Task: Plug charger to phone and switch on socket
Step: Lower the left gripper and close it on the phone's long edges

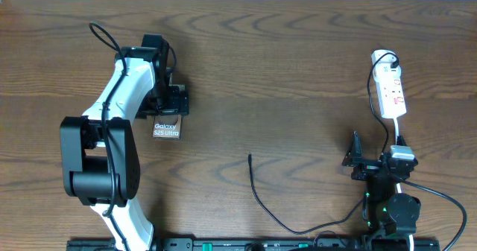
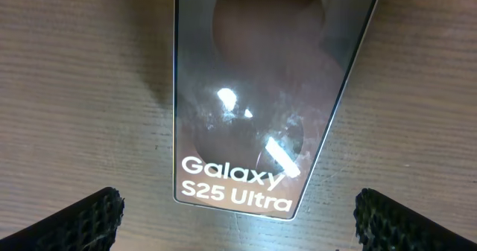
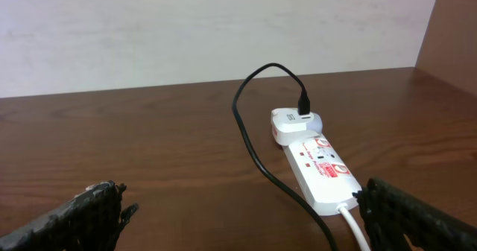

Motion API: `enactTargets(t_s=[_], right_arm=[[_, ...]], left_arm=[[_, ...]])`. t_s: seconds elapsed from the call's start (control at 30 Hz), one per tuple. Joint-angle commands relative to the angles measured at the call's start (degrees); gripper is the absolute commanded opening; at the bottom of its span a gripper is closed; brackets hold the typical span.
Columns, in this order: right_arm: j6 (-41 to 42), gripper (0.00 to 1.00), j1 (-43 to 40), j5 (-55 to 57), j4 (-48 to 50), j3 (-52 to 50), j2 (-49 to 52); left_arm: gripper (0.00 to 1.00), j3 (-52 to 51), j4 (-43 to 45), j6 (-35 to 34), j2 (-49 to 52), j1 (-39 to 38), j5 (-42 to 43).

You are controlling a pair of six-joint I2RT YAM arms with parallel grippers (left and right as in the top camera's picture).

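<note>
Dark brown wood-grain surface (image 1: 298, 57), matt, streaked with long wavy lines. Pale, faintly mottled wall (image 3: 186, 35) behind it.

On the left half, flat and face up, the phone (image 1: 166, 129): slim glossy dark rectangle with rounded corners and a thin pale rim. White "Galaxy S25 Ultra" lettering at the near end, smudges and bright glints on the glass, a dark rounded patch further up.

Over it, the left gripper (image 2: 242, 225), spread wide. Black knurled fingers (image 2: 82, 221) on either side of the lettered end, apart from both long edges. Gripping nothing.

At the far right, the socket (image 1: 390, 93): narrow white plastic strip, smooth, rounded at the ends, with red markings along its top. Carries a small white plug block (image 3: 294, 124) at its far end, and a thick white cord (image 3: 356, 229) leaves the near end.

From that block, the charger (image 1: 261, 199): thin black cable, arching up, then trailing past the strip and curving across the front of the surface. Small plug tip free in mid-surface, well apart from the phone.

Near the front right, short of the socket, the right gripper (image 3: 246, 221), likewise spread wide, with rough black pads. Holding nothing.
</note>
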Motion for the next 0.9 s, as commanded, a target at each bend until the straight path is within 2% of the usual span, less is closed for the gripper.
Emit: enactTargets(t_s=[0.0, 0.53, 0.87], right_arm=[[-0.68, 0.99, 0.35, 0.5, -0.2, -0.09, -0.13], [-0.68, 0.99, 0.35, 0.5, -0.2, -0.09, -0.13], [-0.68, 0.99, 0.35, 0.5, -0.2, -0.09, -0.13]], left_arm=[[1.0, -0.48, 0.7, -0.5, 0.66, 0.02, -1.11], [1.0, -0.66, 5.33, -0.48, 0.68, -0.11, -1.11], [1.0, -4.55, 11.26, -0.48, 0.68, -0.79, -1.16]])
